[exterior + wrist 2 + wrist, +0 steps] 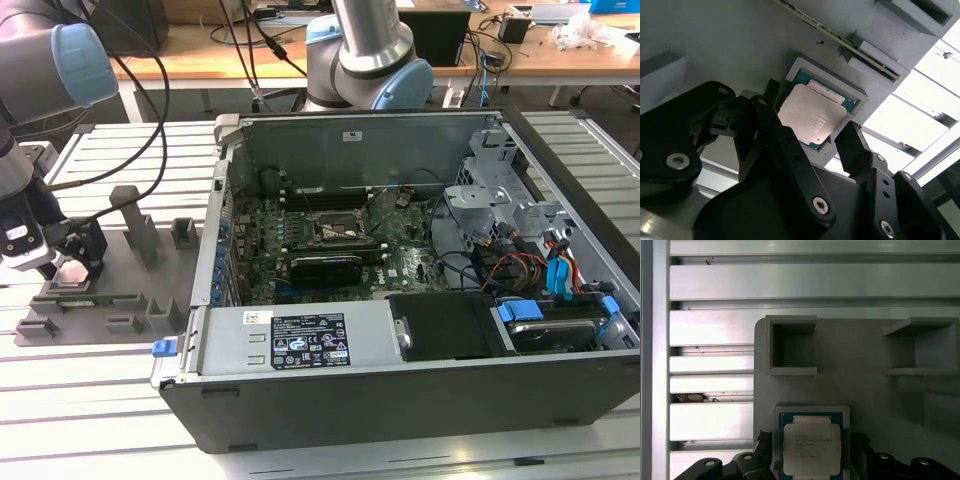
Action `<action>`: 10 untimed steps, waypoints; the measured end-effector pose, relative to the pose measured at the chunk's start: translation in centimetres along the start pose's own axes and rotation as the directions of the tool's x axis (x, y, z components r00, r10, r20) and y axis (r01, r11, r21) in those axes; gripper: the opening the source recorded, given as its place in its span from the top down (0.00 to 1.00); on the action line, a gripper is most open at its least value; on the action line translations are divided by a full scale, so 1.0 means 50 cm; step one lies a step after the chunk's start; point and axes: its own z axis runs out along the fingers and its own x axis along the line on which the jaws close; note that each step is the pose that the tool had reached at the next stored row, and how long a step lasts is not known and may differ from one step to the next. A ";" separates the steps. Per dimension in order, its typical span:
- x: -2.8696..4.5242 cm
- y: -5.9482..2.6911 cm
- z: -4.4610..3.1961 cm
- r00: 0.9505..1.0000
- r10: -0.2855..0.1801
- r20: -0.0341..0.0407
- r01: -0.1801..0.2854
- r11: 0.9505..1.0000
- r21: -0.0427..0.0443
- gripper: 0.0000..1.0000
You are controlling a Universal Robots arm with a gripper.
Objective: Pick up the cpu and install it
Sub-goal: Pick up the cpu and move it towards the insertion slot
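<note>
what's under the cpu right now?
The cpu lies flat in a square pocket of the grey fixture, jaws open on either side. The pocket floor beneath it is covered by the chip, so contacts or supports there cannot be seen.

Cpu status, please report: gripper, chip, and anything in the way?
Gripper open, straddling the cpu, not closed on it. It lies flat in the grey fixture pocket, not lifted. Nothing in the way.
</note>
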 end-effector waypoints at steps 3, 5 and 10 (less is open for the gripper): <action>0.000 0.000 0.000 1.000 0.000 0.000 0.000 1.000 0.000 0.28; 0.000 0.000 0.000 1.000 0.000 0.000 0.000 1.000 0.000 0.29; 0.000 0.000 -0.001 1.000 0.000 0.000 0.000 1.000 0.000 0.36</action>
